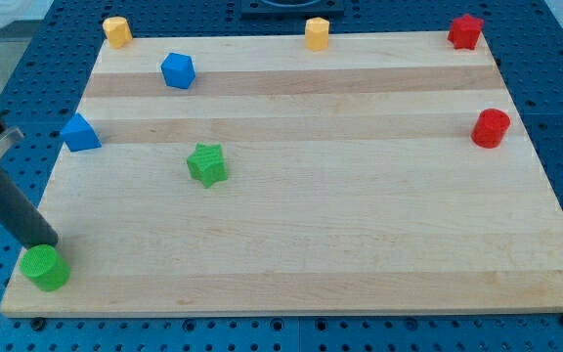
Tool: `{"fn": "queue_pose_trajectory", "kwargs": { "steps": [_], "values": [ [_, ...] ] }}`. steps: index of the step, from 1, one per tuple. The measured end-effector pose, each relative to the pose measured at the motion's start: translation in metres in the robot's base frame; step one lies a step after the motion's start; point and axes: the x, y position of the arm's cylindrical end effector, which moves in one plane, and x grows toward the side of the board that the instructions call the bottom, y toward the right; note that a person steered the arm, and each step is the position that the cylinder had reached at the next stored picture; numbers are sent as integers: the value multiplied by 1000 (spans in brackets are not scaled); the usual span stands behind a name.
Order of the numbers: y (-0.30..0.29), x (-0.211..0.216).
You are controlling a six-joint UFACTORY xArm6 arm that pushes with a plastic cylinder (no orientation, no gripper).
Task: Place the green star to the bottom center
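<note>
Star, green (206, 163), lying left of centre on the worktop (360, 225), apparently light, rigid and easily slid. The end effector, my tip (49, 242), holds nothing and rests beside the green cylinder (45, 268); contact belongs on the star's upper-left side.

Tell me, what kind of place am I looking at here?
Probably a robotics lab bench. A wooden board lies on a blue perforated mounting table, small blocks such as a green star are scattered over it, and my tip rests beside a green cylinder.
</note>
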Motion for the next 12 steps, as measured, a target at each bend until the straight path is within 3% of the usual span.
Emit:
{"fn": "queue_pose_trajectory", "kwargs": {
  "steps": [1, 3, 6, 10, 12],
  "values": [
    [2, -4],
    [6, -52],
    [98, -111],
    [201, -110],
    [215, -99]
  ]
}}
